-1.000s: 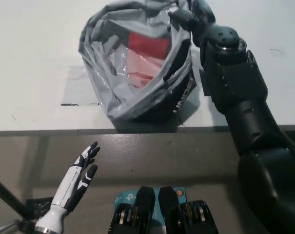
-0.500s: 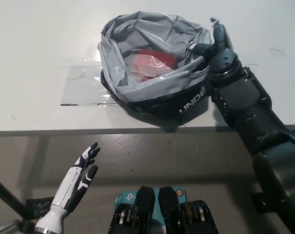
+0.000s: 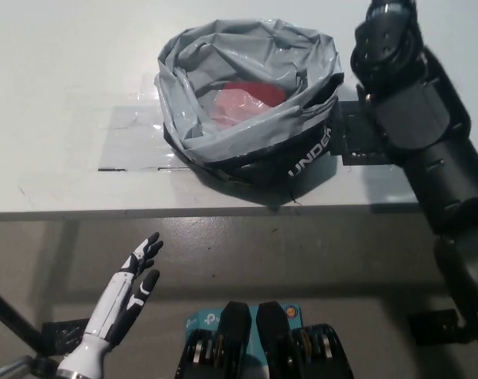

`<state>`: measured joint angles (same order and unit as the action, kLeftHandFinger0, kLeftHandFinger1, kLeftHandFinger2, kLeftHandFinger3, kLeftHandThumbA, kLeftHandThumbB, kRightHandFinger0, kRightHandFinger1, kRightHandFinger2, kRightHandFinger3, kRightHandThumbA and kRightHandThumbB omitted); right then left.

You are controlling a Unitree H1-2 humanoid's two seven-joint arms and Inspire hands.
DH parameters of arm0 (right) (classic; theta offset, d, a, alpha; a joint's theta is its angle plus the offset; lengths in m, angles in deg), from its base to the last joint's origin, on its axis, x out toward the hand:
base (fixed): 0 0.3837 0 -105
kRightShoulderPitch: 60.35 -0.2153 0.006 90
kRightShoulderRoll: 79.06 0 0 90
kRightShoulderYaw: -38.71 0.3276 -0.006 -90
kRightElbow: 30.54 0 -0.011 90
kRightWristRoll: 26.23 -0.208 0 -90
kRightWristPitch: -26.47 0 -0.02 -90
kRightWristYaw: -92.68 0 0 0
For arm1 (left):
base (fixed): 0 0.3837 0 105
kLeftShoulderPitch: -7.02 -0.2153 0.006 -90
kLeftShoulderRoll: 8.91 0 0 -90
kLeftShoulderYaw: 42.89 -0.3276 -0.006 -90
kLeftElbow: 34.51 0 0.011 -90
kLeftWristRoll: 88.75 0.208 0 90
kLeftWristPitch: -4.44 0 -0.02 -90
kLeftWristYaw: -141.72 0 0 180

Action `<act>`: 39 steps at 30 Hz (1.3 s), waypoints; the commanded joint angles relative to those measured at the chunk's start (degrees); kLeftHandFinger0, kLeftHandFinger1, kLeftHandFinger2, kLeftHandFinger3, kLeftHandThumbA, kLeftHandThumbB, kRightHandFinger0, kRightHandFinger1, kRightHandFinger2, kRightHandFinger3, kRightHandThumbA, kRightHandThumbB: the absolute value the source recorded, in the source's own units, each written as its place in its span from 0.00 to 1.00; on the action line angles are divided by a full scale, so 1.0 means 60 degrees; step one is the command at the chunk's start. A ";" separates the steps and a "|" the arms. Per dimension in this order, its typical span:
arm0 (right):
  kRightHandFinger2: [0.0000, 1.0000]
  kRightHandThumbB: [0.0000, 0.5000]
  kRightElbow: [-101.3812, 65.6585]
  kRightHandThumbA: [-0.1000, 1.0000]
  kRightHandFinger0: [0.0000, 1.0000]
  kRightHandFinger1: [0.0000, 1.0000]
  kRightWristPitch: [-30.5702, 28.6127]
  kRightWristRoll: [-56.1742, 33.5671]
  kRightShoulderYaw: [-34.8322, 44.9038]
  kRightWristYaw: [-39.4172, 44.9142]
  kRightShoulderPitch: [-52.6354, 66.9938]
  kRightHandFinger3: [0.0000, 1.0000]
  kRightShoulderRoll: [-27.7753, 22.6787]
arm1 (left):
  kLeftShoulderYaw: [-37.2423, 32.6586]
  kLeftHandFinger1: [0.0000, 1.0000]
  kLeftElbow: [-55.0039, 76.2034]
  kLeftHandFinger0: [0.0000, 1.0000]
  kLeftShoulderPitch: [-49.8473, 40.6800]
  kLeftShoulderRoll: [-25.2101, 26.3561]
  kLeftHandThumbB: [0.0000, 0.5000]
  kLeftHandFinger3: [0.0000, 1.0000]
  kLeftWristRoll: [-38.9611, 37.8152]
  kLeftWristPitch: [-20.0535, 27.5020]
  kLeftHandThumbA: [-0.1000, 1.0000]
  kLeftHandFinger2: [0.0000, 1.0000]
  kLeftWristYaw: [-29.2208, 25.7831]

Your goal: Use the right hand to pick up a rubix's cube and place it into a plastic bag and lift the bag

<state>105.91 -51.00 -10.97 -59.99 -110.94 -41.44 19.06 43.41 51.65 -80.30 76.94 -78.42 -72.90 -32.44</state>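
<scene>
Released the plastic bag (image 3: 250, 110) since a moment ago, right hand (image 3: 387, 31) now raised beside its right rim, grip unclear. Rubix's cube (image 3: 246, 101) lying inside, on the table (image 3: 65, 95). Left hand (image 3: 132, 276) open, resting low

Grey plastic bag (image 3: 246, 95) with a black lower band lettered in white; inside it, the cube (image 3: 242, 101) shows red; the table (image 3: 65, 79) beneath the bag is white, the left hand (image 3: 132, 280) white with black fingers
</scene>
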 commanded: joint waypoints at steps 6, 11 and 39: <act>1.00 0.98 -0.5652 0.97 1.00 1.00 0.0981 -0.1876 0.1253 0.2432 -0.0571 1.00 -0.0701 | -0.0032 1.00 0.0145 1.00 0.0344 0.0014 0.35 1.00 0.0129 0.0054 1.00 1.00 -0.0109; 1.00 0.77 -0.8849 1.00 1.00 1.00 0.1024 -0.1285 0.1345 0.2432 0.0429 1.00 -0.1332 | 0.0099 1.00 0.0208 1.00 0.1002 0.0123 0.30 1.00 0.0083 -0.0120 1.00 1.00 -0.0099; 1.00 0.22 -1.0761 1.00 1.00 1.00 -0.6279 0.3821 0.0118 -0.2212 1.1017 1.00 -0.0277 | 0.0180 1.00 -0.0407 1.00 0.1334 0.0261 0.37 1.00 -0.0275 0.0397 1.00 1.00 -0.0011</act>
<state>39.79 -56.64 -9.27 -55.16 -105.32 15.44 15.29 43.36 47.25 -71.41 76.98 -78.43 -73.50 -32.42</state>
